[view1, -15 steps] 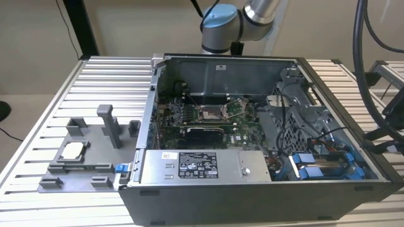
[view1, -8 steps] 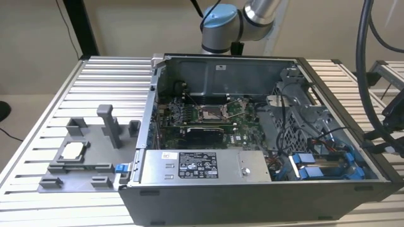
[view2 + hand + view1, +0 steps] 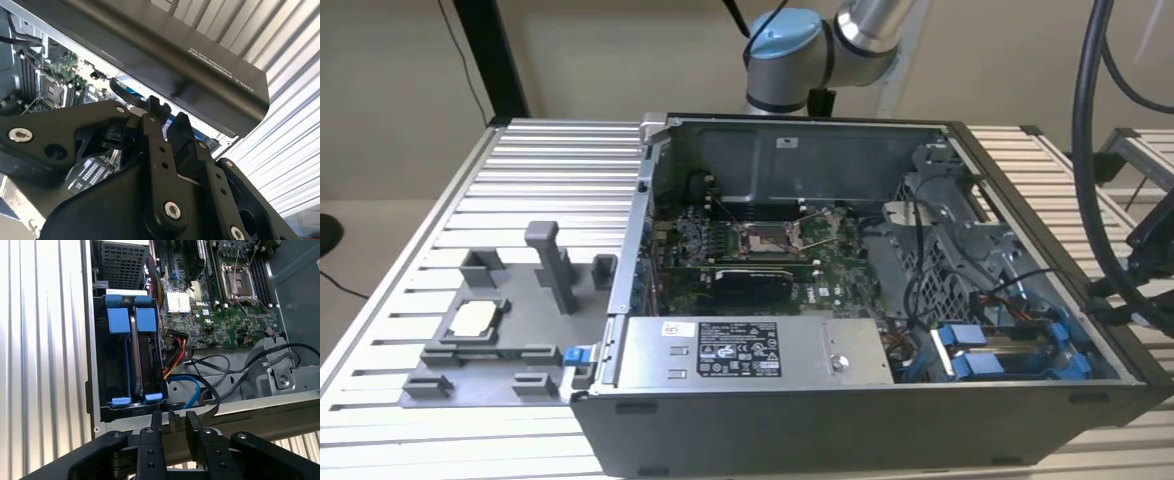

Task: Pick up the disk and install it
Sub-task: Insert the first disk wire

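Observation:
In the first wrist view, two blue-bracketed carriers stand side by side in the drive bay (image 3: 107, 390) at the corner of the open computer case. The one nearer the motherboard holds the disk (image 3: 150, 360), seen edge-on and dark, seated between blue tabs. In the exterior view the same bay shows as blue brackets (image 3: 987, 355) at the case's front right. My gripper (image 3: 174, 420) hovers over the case's side wall just outside that bay. Its black fingers (image 3: 154, 107) stand a narrow gap apart with the end of a black cable between them. The gripper (image 3: 167, 112) touches nothing.
The motherboard (image 3: 761, 250) and loose cables (image 3: 210, 380) lie inside the case beside the bay. A grey power supply box (image 3: 740, 350) sits along the front. A grey tray (image 3: 494, 385) with a small silver chip (image 3: 474, 318) rests on the slatted table at the exterior view's left.

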`<action>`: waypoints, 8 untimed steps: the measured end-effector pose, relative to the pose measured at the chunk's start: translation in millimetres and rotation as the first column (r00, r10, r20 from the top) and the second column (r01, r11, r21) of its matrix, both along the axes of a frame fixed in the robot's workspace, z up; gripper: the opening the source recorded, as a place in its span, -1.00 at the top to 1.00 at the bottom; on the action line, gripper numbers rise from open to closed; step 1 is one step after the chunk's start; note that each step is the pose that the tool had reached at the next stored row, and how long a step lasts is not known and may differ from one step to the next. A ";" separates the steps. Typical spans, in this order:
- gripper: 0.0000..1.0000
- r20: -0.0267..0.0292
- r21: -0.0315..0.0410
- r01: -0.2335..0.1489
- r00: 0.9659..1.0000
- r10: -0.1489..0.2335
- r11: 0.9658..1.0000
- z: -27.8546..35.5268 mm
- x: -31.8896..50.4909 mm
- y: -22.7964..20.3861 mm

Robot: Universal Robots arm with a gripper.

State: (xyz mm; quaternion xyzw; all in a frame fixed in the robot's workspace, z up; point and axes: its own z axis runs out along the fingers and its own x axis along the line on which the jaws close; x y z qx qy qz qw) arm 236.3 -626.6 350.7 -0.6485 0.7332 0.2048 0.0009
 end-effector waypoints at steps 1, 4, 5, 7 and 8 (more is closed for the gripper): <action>-1.00 0.000 0.003 0.000 1.000 0.000 1.000 -0.3 0.0 0.0; -1.00 0.000 0.007 0.000 1.000 0.000 1.000 -0.9 0.0 0.0; -1.00 0.000 0.007 0.000 1.000 0.000 1.000 -1.0 0.0 0.0; -1.00 0.000 0.008 0.000 1.000 0.000 1.000 -1.0 0.0 0.0; 1.00 0.000 0.008 0.001 1.000 -0.001 1.000 -1.1 0.0 0.0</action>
